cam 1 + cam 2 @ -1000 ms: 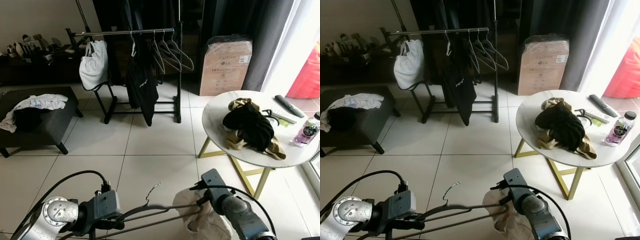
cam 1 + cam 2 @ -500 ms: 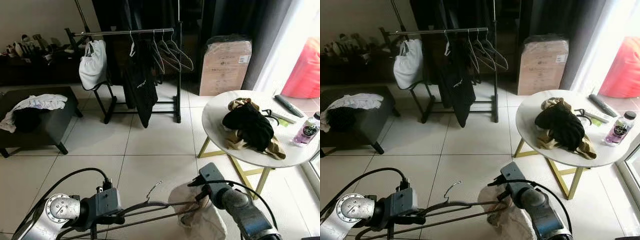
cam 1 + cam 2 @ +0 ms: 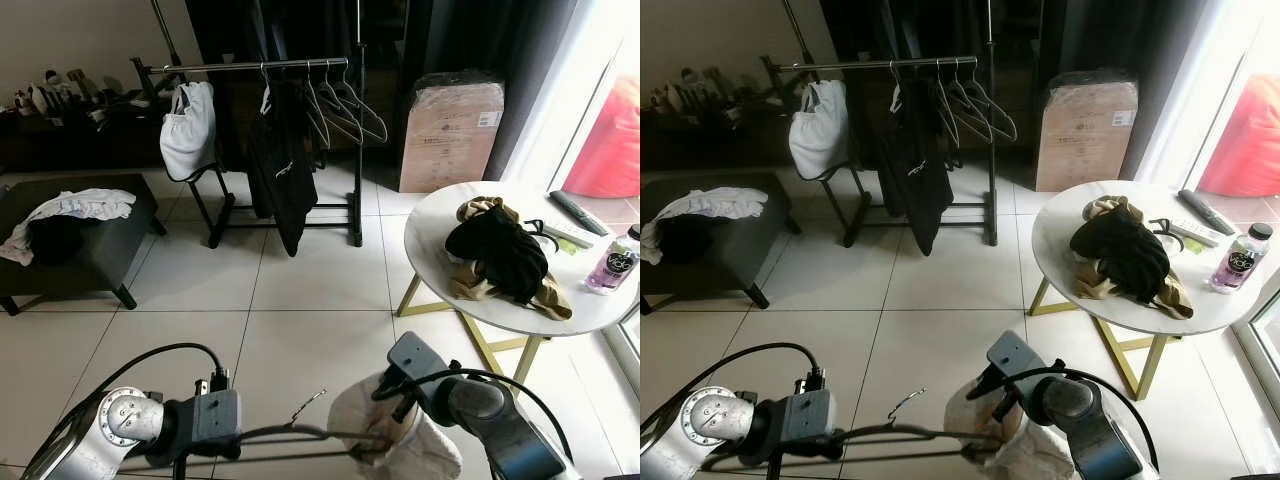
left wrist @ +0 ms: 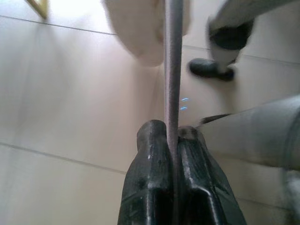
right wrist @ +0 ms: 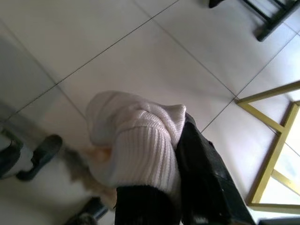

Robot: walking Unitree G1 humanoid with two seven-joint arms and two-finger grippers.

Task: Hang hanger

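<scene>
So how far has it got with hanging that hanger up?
Early to midway. Done: the hanger's end is at the cream garment's opening. In hand: the left pincer is clamped on the hanger's wire and the right pincer holds the garment end. Left: working the hanger into the garment, crossing the floor to the clothes rail and hooking it on.

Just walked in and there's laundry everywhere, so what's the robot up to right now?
It is working a hanger into a white knit garment, held low over the tiled floor. The left gripper is shut on the hanger's bar, and the right gripper grips the garment end. The clothes rack stands across the room, so nothing is hung yet.
</scene>
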